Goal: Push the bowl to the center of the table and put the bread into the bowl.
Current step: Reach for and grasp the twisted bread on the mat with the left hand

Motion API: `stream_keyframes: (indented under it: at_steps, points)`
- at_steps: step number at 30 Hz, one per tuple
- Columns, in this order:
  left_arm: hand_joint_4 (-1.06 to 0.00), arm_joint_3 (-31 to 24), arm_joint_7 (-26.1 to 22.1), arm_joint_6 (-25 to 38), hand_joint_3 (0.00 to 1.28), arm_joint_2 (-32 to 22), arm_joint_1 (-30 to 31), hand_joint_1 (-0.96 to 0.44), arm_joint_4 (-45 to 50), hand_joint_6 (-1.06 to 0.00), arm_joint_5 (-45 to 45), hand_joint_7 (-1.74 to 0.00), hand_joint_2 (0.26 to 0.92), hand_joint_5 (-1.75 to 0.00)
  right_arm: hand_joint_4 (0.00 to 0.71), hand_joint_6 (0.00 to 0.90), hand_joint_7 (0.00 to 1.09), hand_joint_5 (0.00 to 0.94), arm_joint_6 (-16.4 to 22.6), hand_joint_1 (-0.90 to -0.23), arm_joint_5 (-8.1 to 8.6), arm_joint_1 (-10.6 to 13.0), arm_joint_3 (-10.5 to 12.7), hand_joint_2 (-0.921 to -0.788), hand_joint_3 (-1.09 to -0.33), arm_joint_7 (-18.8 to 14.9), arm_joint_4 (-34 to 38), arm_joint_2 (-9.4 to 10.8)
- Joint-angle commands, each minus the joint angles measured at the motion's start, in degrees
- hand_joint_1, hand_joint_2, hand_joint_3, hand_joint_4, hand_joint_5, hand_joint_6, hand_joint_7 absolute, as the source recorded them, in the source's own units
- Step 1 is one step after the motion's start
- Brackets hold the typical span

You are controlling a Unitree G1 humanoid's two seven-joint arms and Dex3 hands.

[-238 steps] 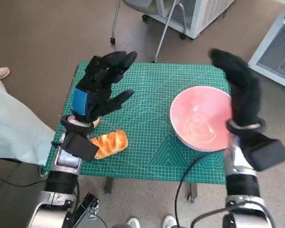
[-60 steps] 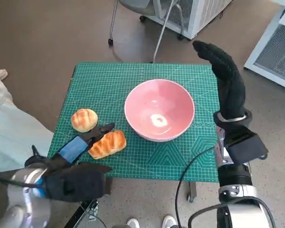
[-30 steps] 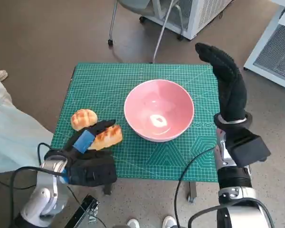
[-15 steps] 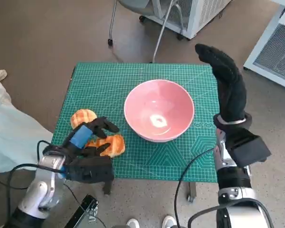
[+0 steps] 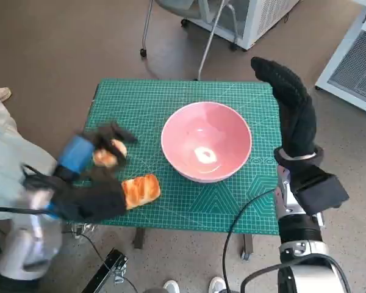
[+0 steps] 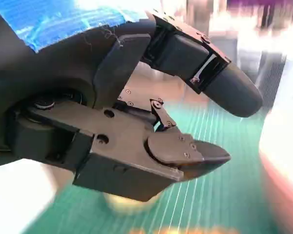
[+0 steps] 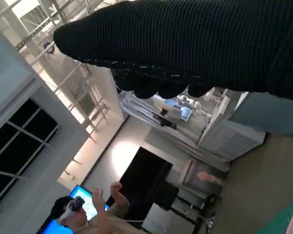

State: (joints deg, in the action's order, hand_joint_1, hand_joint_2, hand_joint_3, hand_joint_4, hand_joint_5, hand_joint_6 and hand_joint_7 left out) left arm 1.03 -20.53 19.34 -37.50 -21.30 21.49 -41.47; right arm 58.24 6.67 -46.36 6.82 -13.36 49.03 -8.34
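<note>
The left hand (image 5: 88, 152) is smeared by motion blur in the head view, so I cannot tell whether its fingers (image 6: 219, 87) hold anything; it hangs over the surface (image 5: 171, 104) at about nine o'clock from the bowl. In the left wrist view those fingers are partly spread with nothing plainly between them, and everything beyond them is blurred. A round bun (image 5: 110, 152) is half hidden under that hand, only its pale brown top showing. The bread (image 5: 140, 190), a golden ridged loaf with darker stripes, lies just below the hand near the front edge, at about seven o'clock from the bowl, apart from it. The pink bowl (image 5: 206, 149) sits upright near the middle of the green cutting mat, glossy, with a bright glare spot inside. The right hand (image 5: 290, 110) stands raised at three o'clock of the bowl, fingers straight and holding nothing. The right wrist view shows a person, cut off, at its edge.
</note>
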Motion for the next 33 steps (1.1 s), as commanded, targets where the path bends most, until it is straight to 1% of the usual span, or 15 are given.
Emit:
stream_keyframes:
  at_steps: [1, 10, 14, 16, 17, 18, 19, 20, 21, 22, 23, 24, 25, 28, 33]
  points:
    - [-0.85, -1.8, 1.2, 0.0, 0.06, 1.7, -4.5, 0.0, 3.3, -0.7, 1.6, -1.04, 0.868, -1.05, 0.453, 0.141, 0.93, 0.0, -0.6, -0.475, 0.33, 0.9, 0.2, -0.921, -0.631, -0.4, 0.8, 0.4]
    - [-0.87, 0.2, 2.6, -1.0, 0.07, 3.4, -13.4, 0.0, 3.2, -0.71, 0.0, -1.04, 0.861, -1.02, 0.452, 0.141, 0.93, 0.0, -0.3, -0.475, 0.28, 1.3, 0.3, -0.921, -0.632, -0.4, 0.7, 0.2]
    - [-0.88, 1.1, 1.1, -1.1, 0.08, 3.1, -15.4, 0.0, 3.3, -0.72, -0.4, -1.01, 0.849, -1.02, 0.452, 0.14, 0.93, 0.0, -0.2, -0.474, 0.49, 1.6, 0.3, -0.921, -0.632, -0.5, 0.1, 0.1]
    - [-0.88, 1.4, -0.5, -0.4, 0.08, 2.8, -15.5, 0.0, 3.8, -0.73, -0.5, -1.0, 0.845, -1.01, 0.452, 0.14, 0.93, 0.0, -0.2, -0.474, 0.54, 1.8, 0.4, -0.921, -0.632, -0.6, -0.2, 0.0]
    - [-0.88, 1.6, -3.0, 0.9, 0.08, 2.3, -15.0, 0.0, 4.8, -0.73, -0.3, -1.0, 0.845, -1.01, 0.452, 0.14, 0.93, 0.0, -0.2, -0.473, 0.5, 1.9, 0.4, -0.921, -0.633, -0.5, -0.4, 0.0]
    - [-0.84, 1.6, -4.8, 1.9, 0.08, 2.0, -14.6, 0.0, 5.6, -0.69, -0.1, -1.04, 0.864, -1.06, 0.452, 0.139, 0.93, 0.0, -0.3, -0.472, 0.48, 2.1, 0.4, -0.921, -0.633, -0.5, -0.6, -0.1]
    - [-0.83, 2.2, -9.8, 4.4, 0.08, 0.6, -13.9, 0.0, 7.3, -0.68, -0.2, -1.05, 0.871, -1.08, 0.452, 0.139, 0.93, 0.0, -0.3, -0.472, 0.44, 2.2, 0.4, -0.921, -0.633, -0.5, -0.7, -0.2]
    - [-0.65, 2.5, -13.5, 6.2, 0.07, -0.4, -13.5, 0.01, 8.6, -0.54, -0.4, -0.88, 0.857, -0.9, 0.452, 0.139, 0.93, 0.0, -0.3, -0.471, 0.37, 2.3, 0.4, -0.921, -0.633, -0.4, -0.9, -0.3]
    - [-0.55, 4.0, -22.2, 10.0, 0.07, -3.6, -13.8, 0.01, 11.1, -0.48, -1.0, -0.71, 0.849, -0.75, 0.452, 0.138, 0.93, 0.0, -0.4, -0.47, 0.28, 2.5, 0.5, -0.921, -0.634, -0.3, -1.2, -0.4]
    - [-0.45, 5.0, -28.4, 12.8, 0.06, -5.9, -14.1, -0.02, 13.0, -0.4, -1.5, -0.61, 0.835, -0.62, 0.452, 0.138, 0.93, 0.0, -0.5, -0.47, 0.18, 2.6, 0.5, -0.921, -0.634, -0.2, -1.4, -0.5]
    - [-0.3, 5.9, -33.8, 15.0, 0.05, -7.9, -14.8, -0.05, 14.3, -0.29, -0.9, -0.43, 0.817, -0.42, 0.452, 0.138, 0.94, 0.0, -0.5, -0.47, 0.07, 2.8, 0.5, -0.921, -0.634, -0.1, -1.8, -0.6]
    - [-0.2, 6.5, -37.3, 16.5, 0.04, -9.1, -15.3, -0.11, 15.1, -0.22, -0.5, -0.31, 0.793, -0.28, 0.452, 0.138, 0.94, 0.0, -0.6, -0.469, 0.01, 3.0, 0.5, -0.921, -0.634, 0.0, -2.0, -0.7]
    - [-0.13, 6.6, -38.9, 16.8, 0.03, -9.7, -15.1, -0.14, 15.7, -0.17, 0.7, -0.23, 0.778, -0.18, 0.452, 0.137, 0.94, 0.0, -0.7, -0.469, -0.04, 3.1, 0.5, -0.921, -0.635, 0.1, -2.4, -0.7]
    - [-0.04, 6.5, -41.6, 16.2, 0.01, -11.0, -13.2, -0.23, 17.4, -0.12, 2.4, -0.12, 0.739, -0.06, 0.452, 0.136, 0.94, 0.0, -0.9, -0.464, -0.06, 3.4, 0.6, -0.921, -0.635, 0.2, -3.0, -0.9]
    - [-0.01, 6.2, -41.6, 14.1, 0.0, -11.6, -6.9, -0.31, 20.8, -0.12, 0.7, -0.08, 0.715, -0.01, 0.458, 0.137, 0.94, 0.003, -1.4, -0.458, 0.21, 3.7, 0.7, -0.921, -0.634, 0.1, -3.2, -0.9]
